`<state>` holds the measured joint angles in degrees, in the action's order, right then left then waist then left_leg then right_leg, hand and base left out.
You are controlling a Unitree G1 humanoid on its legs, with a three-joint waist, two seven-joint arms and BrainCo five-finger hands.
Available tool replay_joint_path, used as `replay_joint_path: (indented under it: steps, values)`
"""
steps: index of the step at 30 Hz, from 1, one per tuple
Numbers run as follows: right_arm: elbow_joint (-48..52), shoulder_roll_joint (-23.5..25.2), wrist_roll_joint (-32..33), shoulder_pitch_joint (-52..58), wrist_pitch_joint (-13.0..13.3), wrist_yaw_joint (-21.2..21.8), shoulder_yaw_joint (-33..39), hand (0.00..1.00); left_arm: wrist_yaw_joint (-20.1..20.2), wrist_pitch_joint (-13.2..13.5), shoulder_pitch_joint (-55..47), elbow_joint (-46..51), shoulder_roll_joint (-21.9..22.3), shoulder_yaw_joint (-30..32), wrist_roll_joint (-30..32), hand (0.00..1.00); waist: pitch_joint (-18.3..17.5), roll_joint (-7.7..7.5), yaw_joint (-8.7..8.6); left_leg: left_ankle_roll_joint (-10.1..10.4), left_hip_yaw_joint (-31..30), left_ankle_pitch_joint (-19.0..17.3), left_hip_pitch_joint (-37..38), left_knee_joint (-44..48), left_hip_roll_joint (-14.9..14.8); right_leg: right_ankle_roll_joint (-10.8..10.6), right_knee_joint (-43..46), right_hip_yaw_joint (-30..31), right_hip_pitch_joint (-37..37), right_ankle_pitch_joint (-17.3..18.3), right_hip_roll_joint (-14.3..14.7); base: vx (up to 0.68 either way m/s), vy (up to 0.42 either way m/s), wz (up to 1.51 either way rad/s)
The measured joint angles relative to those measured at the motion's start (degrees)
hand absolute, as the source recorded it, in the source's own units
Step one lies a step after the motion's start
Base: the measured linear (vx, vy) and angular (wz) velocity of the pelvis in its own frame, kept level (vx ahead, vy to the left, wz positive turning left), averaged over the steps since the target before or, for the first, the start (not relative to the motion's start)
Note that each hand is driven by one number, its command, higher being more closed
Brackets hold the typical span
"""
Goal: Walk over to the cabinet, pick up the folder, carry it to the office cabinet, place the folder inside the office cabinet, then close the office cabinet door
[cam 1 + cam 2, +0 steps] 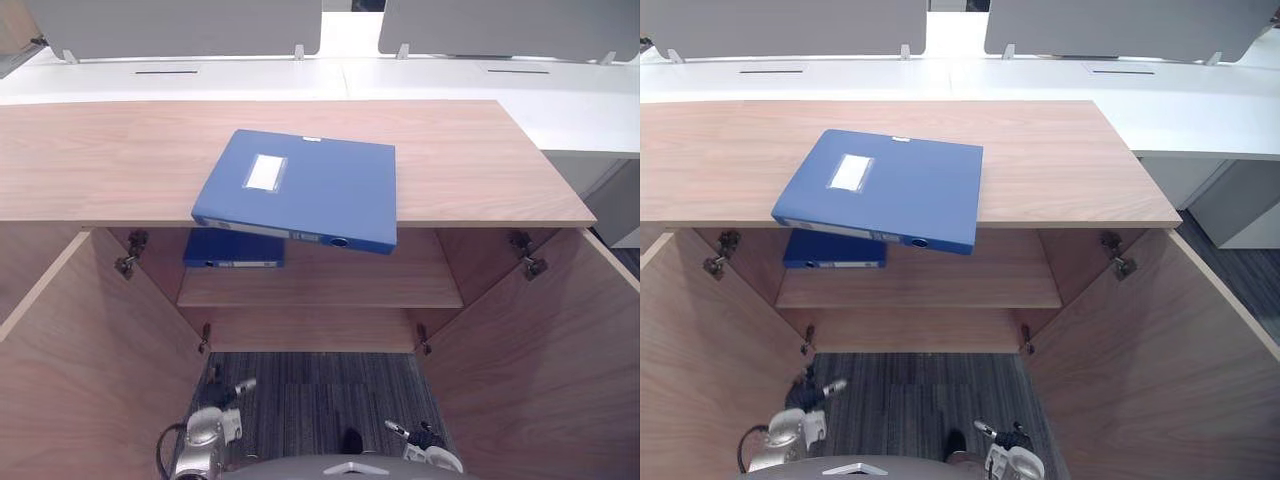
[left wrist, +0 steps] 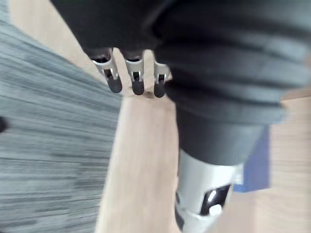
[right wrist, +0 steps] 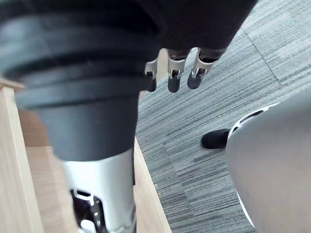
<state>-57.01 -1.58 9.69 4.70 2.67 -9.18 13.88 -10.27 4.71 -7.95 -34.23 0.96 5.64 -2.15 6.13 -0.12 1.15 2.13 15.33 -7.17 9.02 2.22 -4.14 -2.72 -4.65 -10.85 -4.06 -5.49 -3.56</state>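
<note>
A blue folder lies flat on the wooden cabinet top at 12 o'clock. Its spine overhangs the front edge, likely leaving room to grasp it from below. A second folder rests on the shelf inside, toward 11 o'clock. The left hand at 7 o'clock and the right hand at 5 o'clock hang low, fingers straight, holding nothing.
</note>
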Motion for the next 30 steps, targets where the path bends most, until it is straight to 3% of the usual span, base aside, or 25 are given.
replay_joint_path:
  steps: [4,9,14,22,30]
  values:
    - [2.34,0.09,0.05,1.7,0.96,-0.18,-0.9,0.0,-2.41,1.68,-3.5,15.22,-1.69,-0.73,0.2,0.0,-0.13,-0.15,0.25,-0.23,-1.16,0.51,0.35,-0.51,0.58,-0.27,-0.01,-0.67,-0.54,-0.24,-0.55,-0.07,0.002,0.09]
    - [3.01,0.02,0.04,2.31,0.95,-0.21,-2.73,0.0,-6.21,3.87,-5.88,27.67,-3.29,-1.14,2.8,0.0,-0.45,-0.52,0.81,-0.21,-1.4,0.58,2.09,-1.41,0.73,-0.52,-0.02,-1.04,-2.14,-0.1,-0.83,-0.02,0.007,0.04]
    - [4.27,0.08,0.08,3.01,1.12,-0.21,-4.45,0.0,-9.27,5.17,-6.98,39.66,-5.56,-1.76,11.39,0.0,-1.58,-0.87,0.73,-0.45,-1.66,0.74,2.15,-1.46,1.12,-0.8,0.0,-1.34,-2.17,-0.14,-1.17,0.0,0.007,0.01]
    - [1.67,-0.76,-0.05,2.27,1.35,-0.16,-6.28,0.0,-13.28,5.83,-5.95,47.32,-11.3,-5.27,23.33,0.0,-2.16,-0.87,0.36,-0.7,-2.73,0.88,2.91,-1.56,1.55,-0.87,-0.02,-2.15,-2.81,-0.08,-1.53,-0.02,0.005,0.06]
    - [-0.28,-1.54,-0.66,1.05,1.46,-0.06,-6.97,0.0,-13.33,6.19,-1.55,49.57,-17.29,-10.81,34.63,0.0,-3.43,-0.26,-1.24,-0.85,-2.88,1.01,2.1,-1.6,1.69,-0.74,-0.02,-1.73,-1.75,-0.16,-1.46,-0.02,-0.003,-0.01]
